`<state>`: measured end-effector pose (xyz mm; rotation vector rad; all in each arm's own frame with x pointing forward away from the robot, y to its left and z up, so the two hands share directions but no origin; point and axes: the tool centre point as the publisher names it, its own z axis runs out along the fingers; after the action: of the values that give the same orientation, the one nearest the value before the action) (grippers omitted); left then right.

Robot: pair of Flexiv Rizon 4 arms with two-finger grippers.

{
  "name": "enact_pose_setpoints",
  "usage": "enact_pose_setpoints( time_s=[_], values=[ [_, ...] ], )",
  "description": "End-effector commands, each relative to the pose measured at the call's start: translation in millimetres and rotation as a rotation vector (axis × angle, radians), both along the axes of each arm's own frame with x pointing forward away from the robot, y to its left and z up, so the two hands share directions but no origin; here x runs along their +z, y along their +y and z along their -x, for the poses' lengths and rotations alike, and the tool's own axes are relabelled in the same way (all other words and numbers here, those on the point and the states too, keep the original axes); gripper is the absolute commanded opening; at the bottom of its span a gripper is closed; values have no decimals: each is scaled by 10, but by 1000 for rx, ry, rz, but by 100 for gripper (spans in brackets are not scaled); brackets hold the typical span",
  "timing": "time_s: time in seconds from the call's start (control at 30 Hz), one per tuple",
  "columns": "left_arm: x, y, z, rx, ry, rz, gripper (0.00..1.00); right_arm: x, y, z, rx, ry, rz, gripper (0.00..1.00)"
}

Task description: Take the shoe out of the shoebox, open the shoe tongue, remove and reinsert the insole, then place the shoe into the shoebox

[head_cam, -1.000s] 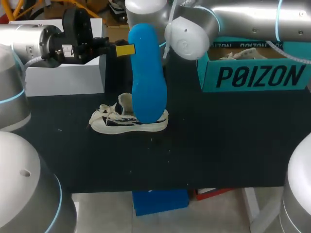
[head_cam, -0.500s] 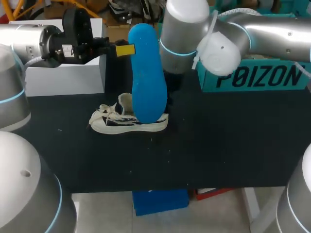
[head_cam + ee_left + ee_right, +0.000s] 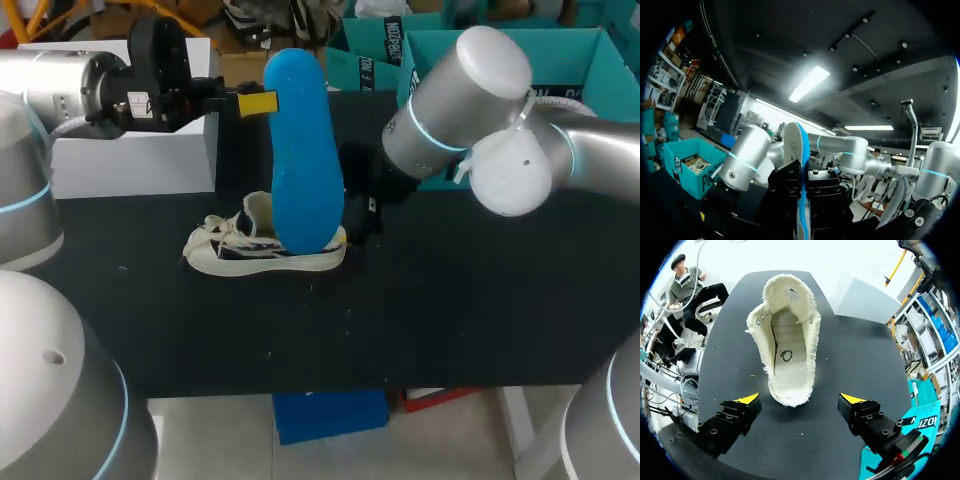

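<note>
Left gripper [image 3: 250, 102], in the upper left of the head view, pinches the blue insole [image 3: 303, 160] near its top end, 1 yellow tip showing against the edge. The left wrist view has the insole running edge-on between the dark fingers, so I take them as closed on it. Just under that arm in the frame stands a white box [image 3: 130, 165].

The insole is held high above the table at the frame's centre, its lower end only overlapping the sneaker [image 3: 240, 255] in the head view. The sneaker lies on the black table [image 3: 450, 320], left of centre, laces spread toward the left. The insole's end is not inside the collar.

Further right, the right arm comes in from the frame's right, and the right gripper [image 3: 800, 401] is spread wide at the heel. In its wrist view the 2 yellow tips stand either side of the heel, apart from it, with the bare footbed showing ahead. The teal shoebox [image 3: 570, 60] sits at the upper right, well apart from the shoe.

Reinsertion looks like the step in hand. Nothing holds the sneaker, so a downward push could slide or roll it, and the insole would buckle at the collar instead of feeding in. Closing the right fingers off-centre could twist the heel.
</note>
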<state>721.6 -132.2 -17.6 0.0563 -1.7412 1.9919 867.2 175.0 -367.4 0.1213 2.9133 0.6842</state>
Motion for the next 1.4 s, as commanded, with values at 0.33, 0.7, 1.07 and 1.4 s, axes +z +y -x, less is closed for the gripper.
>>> enact_pose_setpoints(
  time_s=[0.33,0.7,1.07,1.4],
  values=[
    [-11,-8,7,2,-1,1,0,-193,-22,-38,57,-23,-448,100],
    [-11,-8,7,2,-1,1,0,-281,22,-51,64,-25,-525,100],
    [-11,-8,7,2,-1,1,0,-346,42,-71,68,-13,-551,100],
    [-11,-8,7,2,-1,1,0,-368,53,-85,73,5,-526,100]
  ],
)
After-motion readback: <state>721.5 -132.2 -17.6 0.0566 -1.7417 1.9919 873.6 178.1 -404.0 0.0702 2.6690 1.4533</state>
